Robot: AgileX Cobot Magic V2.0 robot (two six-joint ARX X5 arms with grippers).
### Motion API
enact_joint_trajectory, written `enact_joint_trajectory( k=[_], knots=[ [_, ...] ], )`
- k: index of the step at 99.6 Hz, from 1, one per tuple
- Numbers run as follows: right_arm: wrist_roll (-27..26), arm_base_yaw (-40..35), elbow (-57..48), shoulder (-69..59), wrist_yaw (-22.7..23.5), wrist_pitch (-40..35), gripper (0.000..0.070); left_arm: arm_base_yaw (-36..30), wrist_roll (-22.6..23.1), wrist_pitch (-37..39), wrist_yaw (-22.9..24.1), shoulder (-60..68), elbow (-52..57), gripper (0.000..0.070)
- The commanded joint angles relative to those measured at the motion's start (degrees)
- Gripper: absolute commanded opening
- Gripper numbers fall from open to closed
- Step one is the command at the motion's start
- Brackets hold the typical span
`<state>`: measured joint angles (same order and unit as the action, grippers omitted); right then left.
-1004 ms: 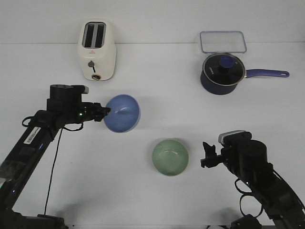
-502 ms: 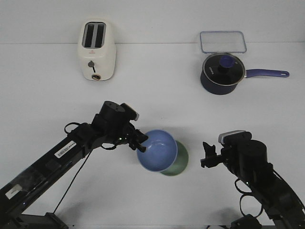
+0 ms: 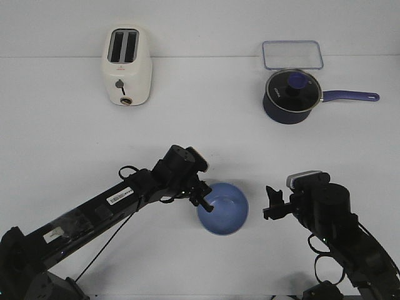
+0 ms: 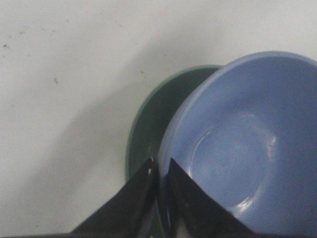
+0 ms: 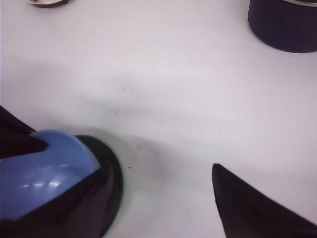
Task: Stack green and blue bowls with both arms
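While the blue bowl [image 3: 223, 208] is pinched at its rim by the left gripper [image 3: 201, 201], it is held over the green bowl [image 4: 148, 129] (barely visible beneath). The right gripper [image 3: 273, 201] is spread open nearby, holding nothing.

My front camera gives me bright, even overhead light on the white matte table [image 3: 62, 112], sharp throughout, with only faint soft shadows under the arms. On the left wrist feed the periwinkle blue matte bowl [image 4: 247, 148] shows small soft highlights, a broad grey shadow spreads beside it, and the near fingers [image 4: 185, 208] are blurred dark wedges. The right wrist feed is softer, the dark navy saucepan [image 5: 285, 25] hazy.
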<state>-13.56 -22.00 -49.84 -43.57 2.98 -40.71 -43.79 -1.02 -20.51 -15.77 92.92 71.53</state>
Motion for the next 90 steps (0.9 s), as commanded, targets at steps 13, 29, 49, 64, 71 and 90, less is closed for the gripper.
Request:
enact_joint_trajectory(
  k=[13, 29, 49, 64, 71, 90],
  knots=[
    [-0.5, -0.15, -0.7, -0.35, -0.02, 0.35, 0.0416, -0.52, -0.13, 1.77, -0.13, 0.46, 1.18, 0.0372],
    [0.61, -0.11, -0.7, -0.35, -2.73, 0.76, 0.0416, 1.84, -0.11, 1.57, 2.03, -4.68, 1.73, 0.0421],
    [5.05, -0.02, -0.7, -0.04, -8.9, 2.14, 0.0274, 8.63, 0.02, 0.79, 15.23, -15.5, 1.9, 0.0394],
    [6.62, 0.13, 0.02, 2.32, -13.57, 5.07, 0.0001, 17.33, 0.63, -2.49, 20.92, -23.41, 1.86, 0.0043],
    [7.21, 0.46, 2.4, 5.27, -13.99, 9.05, 0.0, 22.03, 0.59, -5.51, 20.92, -26.6, 1.18, 0.0012],
    [12.15, 1.9, 14.23, 19.1, -14.19, 18.01, 0.0, 31.82, 0.59, 0.87, 20.92, -40.37, -12.39, 0.0012]
  ],
)
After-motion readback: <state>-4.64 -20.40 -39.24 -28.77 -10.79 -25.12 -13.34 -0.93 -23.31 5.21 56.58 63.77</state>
